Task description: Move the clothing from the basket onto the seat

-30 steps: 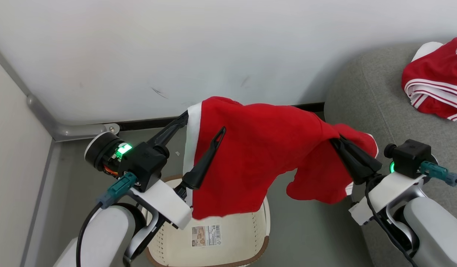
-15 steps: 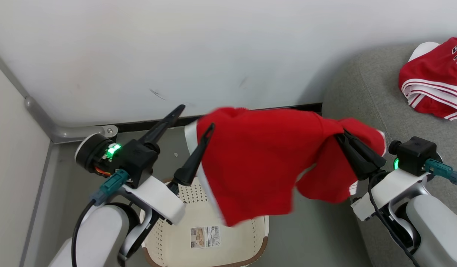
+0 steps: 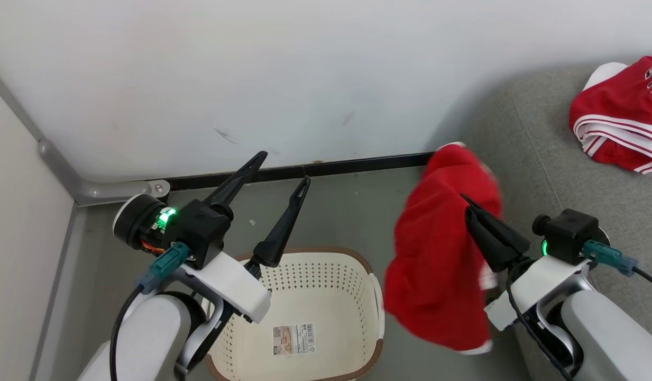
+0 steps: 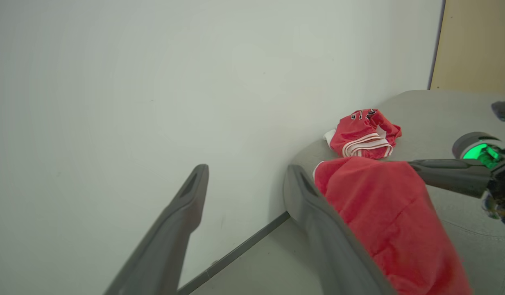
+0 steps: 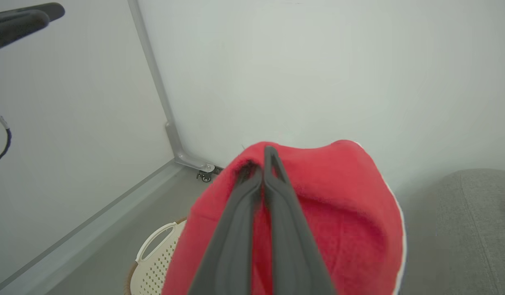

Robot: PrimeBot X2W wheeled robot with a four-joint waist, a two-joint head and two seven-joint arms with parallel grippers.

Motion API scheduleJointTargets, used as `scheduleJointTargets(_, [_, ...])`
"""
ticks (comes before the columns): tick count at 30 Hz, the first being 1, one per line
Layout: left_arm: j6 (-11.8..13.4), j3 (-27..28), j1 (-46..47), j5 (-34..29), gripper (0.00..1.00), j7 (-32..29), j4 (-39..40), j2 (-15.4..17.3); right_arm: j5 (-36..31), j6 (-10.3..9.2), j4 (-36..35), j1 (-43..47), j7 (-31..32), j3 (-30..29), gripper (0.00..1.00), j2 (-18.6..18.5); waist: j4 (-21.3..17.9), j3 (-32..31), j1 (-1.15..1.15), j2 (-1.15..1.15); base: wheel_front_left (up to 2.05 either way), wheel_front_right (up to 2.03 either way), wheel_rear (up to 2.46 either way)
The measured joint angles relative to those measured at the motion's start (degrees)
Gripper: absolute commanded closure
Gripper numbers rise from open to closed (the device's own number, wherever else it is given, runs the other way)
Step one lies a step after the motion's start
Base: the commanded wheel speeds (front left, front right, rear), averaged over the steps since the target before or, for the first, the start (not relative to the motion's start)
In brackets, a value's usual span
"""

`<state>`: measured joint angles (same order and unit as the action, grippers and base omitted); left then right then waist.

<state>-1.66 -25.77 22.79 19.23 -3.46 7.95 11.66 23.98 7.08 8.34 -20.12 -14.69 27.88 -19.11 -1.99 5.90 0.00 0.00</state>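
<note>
1. The right gripper (image 3: 465, 199) is clenched on a red garment (image 3: 431, 275), with a fold of cloth pinched between its two fingers.
2. This garment hangs in the air at 3 o'clock from the basket (image 3: 326, 275), just beside the edge of the seat (image 3: 526, 148) and not yet lying on it.
3. The left gripper (image 3: 283, 168) is released, its fingers spread wide toward 12 o'clock and holding nothing.
4. A second red garment (image 3: 616, 127) with white stripes lies crumpled on the seat, at 2 o'clock from the held one.
5. The cloth looks light, soft and limp, so it drapes and cannot break. A pinch on a thick fold or on the white hem seems the safest hold, because a single thin layer may slip.
6. The basket shows its bare bottom with a label (image 3: 294, 337), so I judge this is the last piece.
</note>
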Motion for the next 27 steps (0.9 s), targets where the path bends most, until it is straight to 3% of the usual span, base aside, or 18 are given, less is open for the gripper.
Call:
scheduleJointTargets(15, [-0.5,-0.9,0.0,0.9,0.0,-0.1,0.3,-0.5,-0.5,0.0,-0.8,0.2,0.0,-1.7,1.0,0.2,-0.4,0.6,0.0,0.0,0.0,0.0,0.0])
scheduleJointTargets(27, [-2.8,-4.3,1.8,2.7,0.0,-0.6,-1.4,-2.5,-2.8,0.0,-3.0,4.9,0.0,-10.6,1.0,0.6,-2.9,1.3,0.0,0.0,0.0,0.0,0.0])
